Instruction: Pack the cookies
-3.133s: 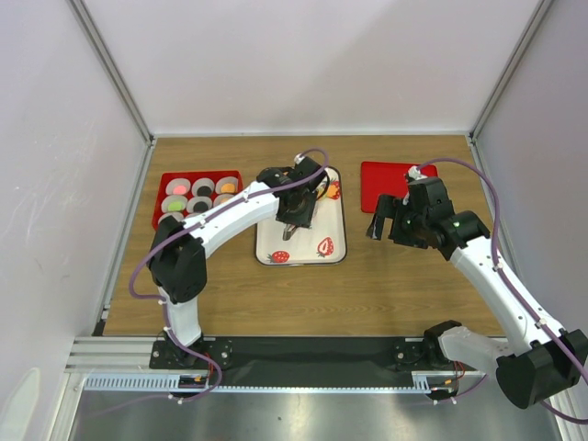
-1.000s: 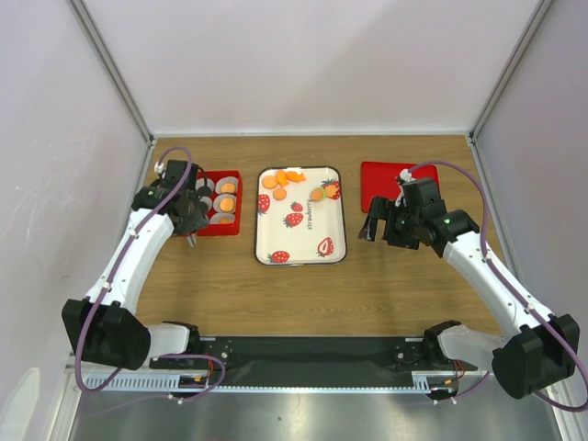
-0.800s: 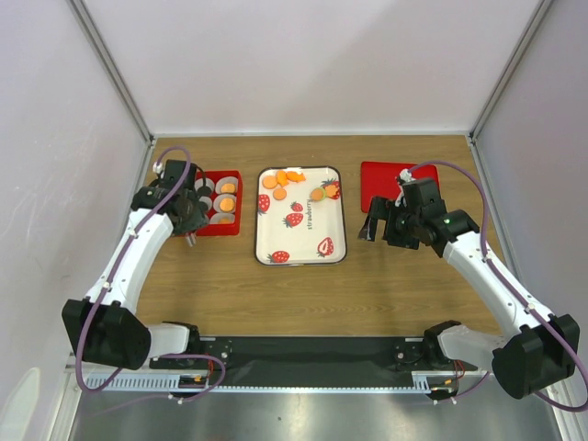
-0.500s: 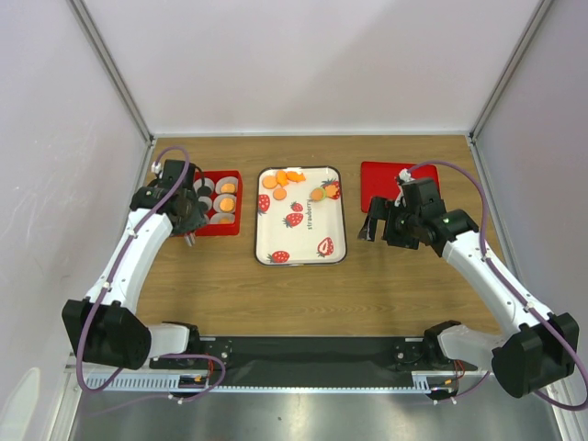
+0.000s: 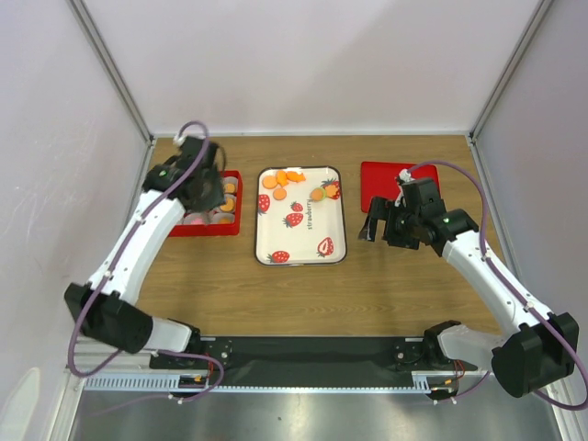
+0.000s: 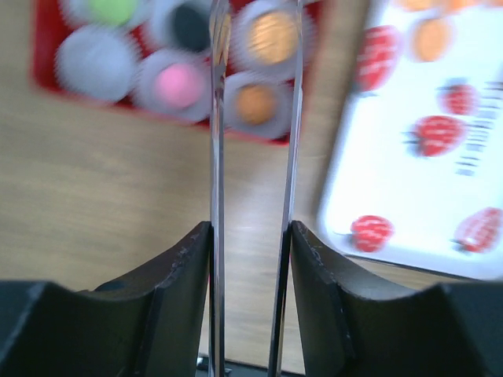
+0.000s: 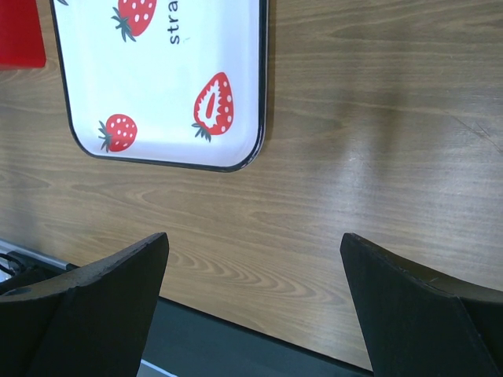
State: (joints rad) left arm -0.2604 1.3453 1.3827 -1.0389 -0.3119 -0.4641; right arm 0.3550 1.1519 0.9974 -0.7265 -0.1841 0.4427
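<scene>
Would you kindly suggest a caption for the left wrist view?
Open left end effector hovers over the red box of cookies, strawberry tray alongside.

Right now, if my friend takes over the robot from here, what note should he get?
Left gripper: open, empty, above the red box.
Right gripper: wide open, empty, over the table beside the strawberry tray.
Done: at least six packed cookies show in the box: green, black, pink, three orange.
Left: several orange cookies at the tray's far end; one cup looks empty.
</scene>
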